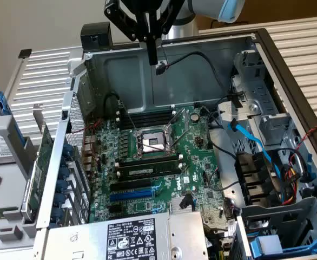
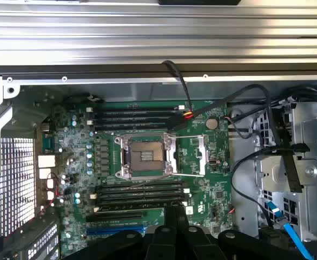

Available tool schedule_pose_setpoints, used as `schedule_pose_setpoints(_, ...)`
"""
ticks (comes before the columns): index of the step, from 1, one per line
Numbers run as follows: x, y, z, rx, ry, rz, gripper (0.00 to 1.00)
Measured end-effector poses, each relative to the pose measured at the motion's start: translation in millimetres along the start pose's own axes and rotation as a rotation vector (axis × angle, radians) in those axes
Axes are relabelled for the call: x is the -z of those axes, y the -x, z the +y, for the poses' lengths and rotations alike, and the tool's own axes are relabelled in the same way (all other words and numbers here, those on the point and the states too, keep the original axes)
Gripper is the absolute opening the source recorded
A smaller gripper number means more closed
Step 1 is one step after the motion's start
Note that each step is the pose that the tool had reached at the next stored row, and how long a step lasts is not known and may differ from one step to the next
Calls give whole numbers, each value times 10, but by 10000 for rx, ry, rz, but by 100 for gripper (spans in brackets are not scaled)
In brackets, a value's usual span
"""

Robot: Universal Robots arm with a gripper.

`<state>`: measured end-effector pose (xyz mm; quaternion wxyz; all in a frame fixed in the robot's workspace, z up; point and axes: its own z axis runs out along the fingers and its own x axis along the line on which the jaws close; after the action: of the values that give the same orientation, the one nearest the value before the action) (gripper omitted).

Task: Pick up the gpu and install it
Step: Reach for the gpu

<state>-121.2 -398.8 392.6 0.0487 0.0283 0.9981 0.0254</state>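
Note:
My gripper (image 1: pixel 152 54) hangs shut and holds nothing, high above the far end of the open computer case (image 1: pixel 202 40). In the wrist view its black fingertips (image 2: pixel 174 214) are pressed together over the motherboard's (image 2: pixel 212 189) lower slots. A thin green card that appears to be the gpu (image 1: pixel 41 165) stands on edge outside the case wall at the exterior view's left, well away from the gripper. Its fan side is hidden.
The motherboard (image 1: pixel 164 157) carries an empty CPU socket (image 1: pixel 154 142), black memory sticks (image 1: pixel 147 170) and a blue expansion slot (image 1: pixel 131 194). A power supply (image 1: pixel 137 238) sits at the near end. Loose cables and a drive cage (image 1: pixel 266 162) crowd the exterior view's right.

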Motion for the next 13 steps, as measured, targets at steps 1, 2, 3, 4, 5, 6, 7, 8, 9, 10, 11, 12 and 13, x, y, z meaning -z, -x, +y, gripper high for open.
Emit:
schedule_pose_setpoints(1, 0, 0, 0, 0, 0, -1, 11)
schedule_pose_setpoints(2, 0, -1, 0, -1, 0, -3, 11)
schedule_pose_setpoints(3, 0, 0, 0, 0, 0, -4, 11)
schedule_pose_setpoints(4, 0, 0, 0, 0, 0, -4, 11)
schedule_pose_setpoints(5, 0, 0, 0, 0, 0, -4, 11)
schedule_pose_setpoints(6, 0, 0, 0, 1, 0, -4, 11)
schedule_pose_setpoints(7, 0, 0, 0, 1, 0, -4, 11)
schedule_pose_setpoints(8, 0, 0, 0, 1, 0, -4, 11)
schedule_pose_setpoints(9, 0, 0, 0, 1, 0, -4, 11)
schedule_pose_setpoints(10, 0, 0, 0, 1, 0, -4, 11)
schedule_pose_setpoints(11, 0, 0, 0, 2, -1, -4, 11)
schedule_pose_setpoints(12, 0, 0, 0, 1, 0, -4, 11)
schedule_pose_setpoints(13, 0, -1, 0, 4, 1, -5, 11)
